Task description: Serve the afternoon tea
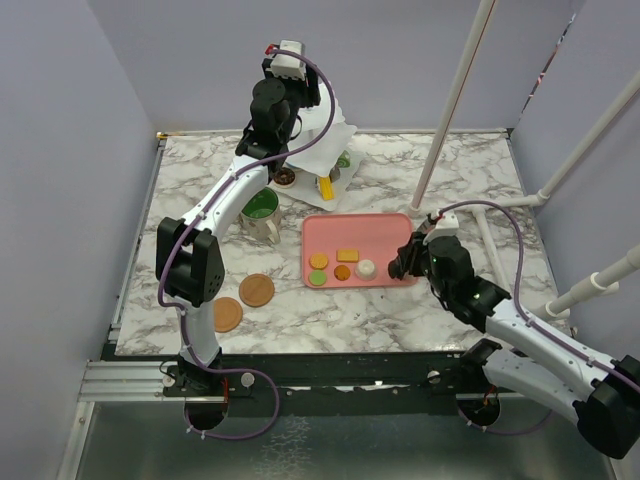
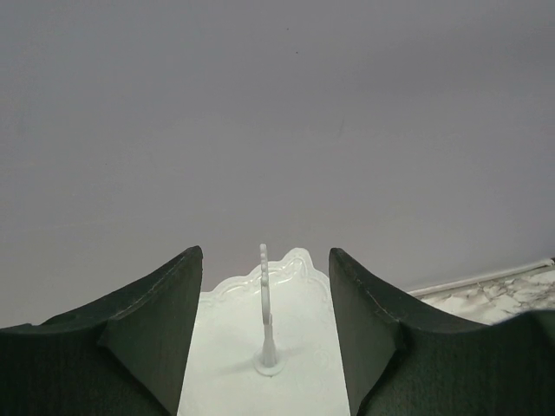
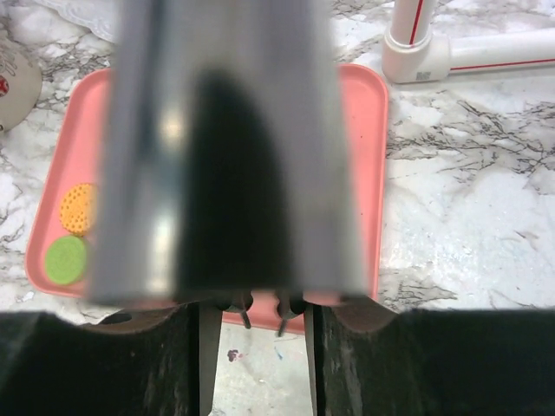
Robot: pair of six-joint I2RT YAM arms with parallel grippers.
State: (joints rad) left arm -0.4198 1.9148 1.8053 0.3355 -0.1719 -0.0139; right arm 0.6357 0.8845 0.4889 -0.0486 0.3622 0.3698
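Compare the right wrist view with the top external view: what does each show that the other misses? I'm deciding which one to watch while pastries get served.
Right wrist only: the tongs, close and blurred, gripped in the right gripper. Top external only: most of the white three-tier stand, the mug's green inside, two wooden coasters and both whole arms. Both: the pink tray, its orange pastry and green pastry, and the marble table.

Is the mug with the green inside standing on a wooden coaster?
No, the green-inside mug stands on the marble table, apart from both wooden coasters.
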